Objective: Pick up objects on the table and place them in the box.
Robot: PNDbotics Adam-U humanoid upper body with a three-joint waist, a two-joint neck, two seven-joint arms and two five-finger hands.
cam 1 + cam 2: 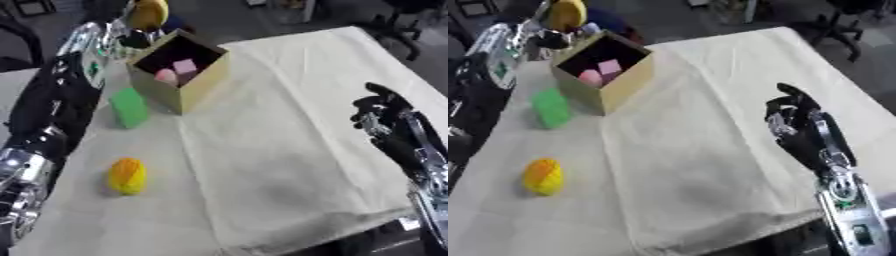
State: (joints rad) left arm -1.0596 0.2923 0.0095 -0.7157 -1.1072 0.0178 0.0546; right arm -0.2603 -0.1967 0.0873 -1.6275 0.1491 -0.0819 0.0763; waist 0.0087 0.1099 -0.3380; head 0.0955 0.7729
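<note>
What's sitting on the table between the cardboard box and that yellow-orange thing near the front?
A green block lies between the box and the yellow-orange object, close beside the box. Otherwise only bare cloth. Both eye views show it.

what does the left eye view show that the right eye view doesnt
Only the left eye view: more of the left arm down the left edge. Only the right eye view: the right forearm down to the bottom edge. Both: the open cardboard box holding pink pieces, the green block, the yellow-orange rounded object, the left hand holding a yellow object above the box, and the idle right hand.
</note>
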